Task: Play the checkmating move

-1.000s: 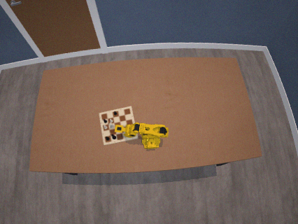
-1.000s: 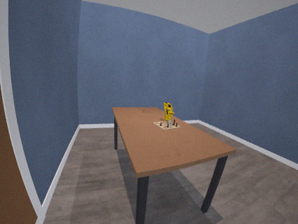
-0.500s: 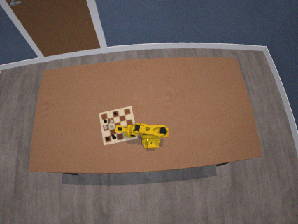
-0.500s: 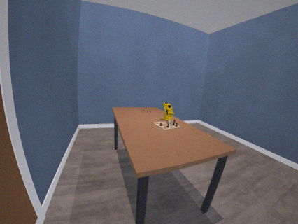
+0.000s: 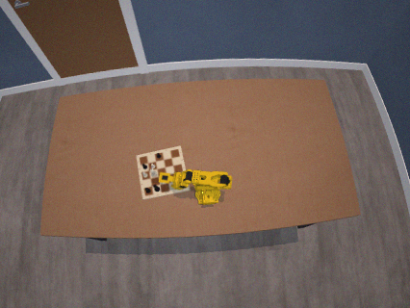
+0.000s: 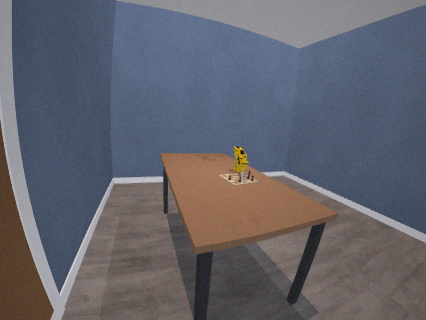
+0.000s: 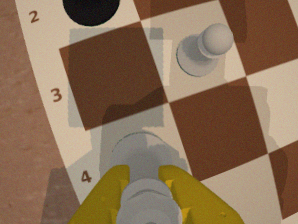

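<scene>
The small chessboard lies on the brown table, with my yellow arm reaching over its right side; it also shows in the exterior view. In the wrist view my gripper is shut on a white piece, seen from above, over the light edge square of the row marked 4. Whether its base touches the board I cannot tell. A white pawn stands upright one column further in, on the row marked 3.
Several more black and white pieces stand on the board's left part. The arm's base sits on the table just right of the board. A brown door is in the far wall.
</scene>
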